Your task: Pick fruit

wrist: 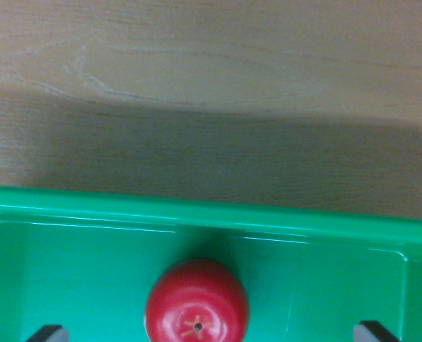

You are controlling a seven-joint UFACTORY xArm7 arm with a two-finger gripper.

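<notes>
At the lower left edge of the frame, a dark fingertip (48, 333) of the gripper (212, 333) is seen above the floor of a green tray (90, 214), whose rim is stretched across the whole frame. At the lower centre, a red fruit (197, 301) is set inside the tray, between the spread-apart jaws and untouched by them. The second fingertip (376, 330) is shown at the lower right. The upper half is filled by a wooden table (211, 85).

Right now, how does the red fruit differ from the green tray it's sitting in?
The red fruit is round and glossy red; the green tray is flat-walled and bright green. The fruit is small and compact; the tray runs past both picture edges. Both look like smooth plastic.
</notes>
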